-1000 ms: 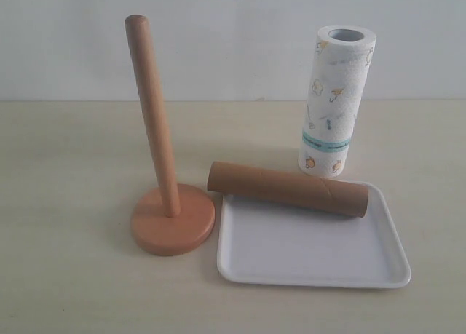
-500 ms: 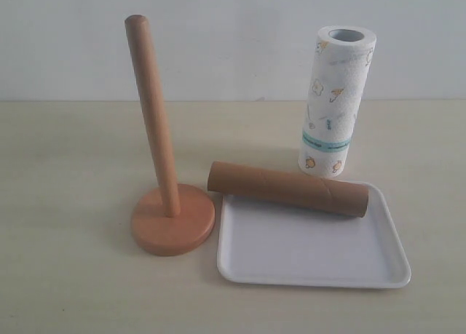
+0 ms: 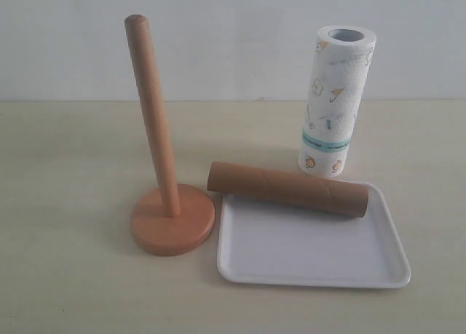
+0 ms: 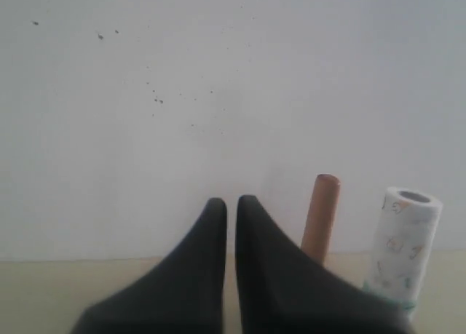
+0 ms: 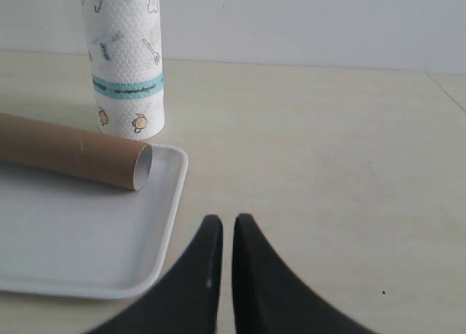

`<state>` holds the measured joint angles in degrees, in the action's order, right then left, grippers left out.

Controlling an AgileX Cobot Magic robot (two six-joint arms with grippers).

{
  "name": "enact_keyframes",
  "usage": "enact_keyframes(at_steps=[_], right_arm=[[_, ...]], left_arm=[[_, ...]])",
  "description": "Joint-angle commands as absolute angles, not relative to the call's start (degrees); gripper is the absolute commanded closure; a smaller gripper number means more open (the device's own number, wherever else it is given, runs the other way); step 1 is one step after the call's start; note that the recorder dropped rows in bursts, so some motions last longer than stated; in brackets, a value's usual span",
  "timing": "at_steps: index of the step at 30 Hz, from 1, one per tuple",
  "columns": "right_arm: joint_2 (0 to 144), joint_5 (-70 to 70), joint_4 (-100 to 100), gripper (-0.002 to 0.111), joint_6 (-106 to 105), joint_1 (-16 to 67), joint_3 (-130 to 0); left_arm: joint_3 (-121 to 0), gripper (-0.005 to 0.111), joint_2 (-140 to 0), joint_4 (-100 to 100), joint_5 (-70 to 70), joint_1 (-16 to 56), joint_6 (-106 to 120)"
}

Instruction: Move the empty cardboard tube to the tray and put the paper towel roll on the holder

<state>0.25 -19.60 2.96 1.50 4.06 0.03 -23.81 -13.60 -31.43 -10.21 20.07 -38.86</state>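
the upright white printed paper towel roll, upper right in the exterior view, stands nearer the empty, narrow-set right gripper.

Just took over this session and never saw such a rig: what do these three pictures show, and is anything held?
A two-armed robot. The wide picture is from a camera off the arms; no arm shows there. The other two look out from each wrist, past the black left tool and right tool, both closed, holding nothing. On the beige table: an orange-brown wooden holder with its post bare, a brown cardboard tube lying along the far side of a glossy white rectangular tray, and a printed white paper towel roll standing upright behind it.
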Motion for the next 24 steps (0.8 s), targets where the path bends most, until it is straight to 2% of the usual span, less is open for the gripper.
enact_keyframes(at_steps=[1,5,7,14,18,24], right_arm=[[0.0,-19.09,3.3,0.103,1.3,3.96,0.0],[0.0,-19.09,3.3,0.103,1.3,3.96,0.0],[0.0,-19.09,3.3,0.103,1.3,3.96,0.0],[0.0,-19.09,3.3,0.103,1.3,3.96,0.0],[0.0,-19.09,3.3,0.103,1.3,3.96,0.0],[0.0,-19.09,3.3,0.103,1.3,3.96,0.0]], left_arm=[[-23.66,0.103,-13.43,-26.88,-9.55,19.96,-19.1],[-23.55,0.103,-13.43,-8.83,-12.49,19.96,7.44],[-23.02,0.103,-12.18,-4.43,-13.63,19.96,12.76],[-16.86,0.103,-0.36,-3.27,-18.87,16.59,12.29],[-15.74,0.103,0.0,0.79,-27.83,12.37,12.29],[-15.61,0.103,0.0,5.62,-28.14,10.3,12.29]])
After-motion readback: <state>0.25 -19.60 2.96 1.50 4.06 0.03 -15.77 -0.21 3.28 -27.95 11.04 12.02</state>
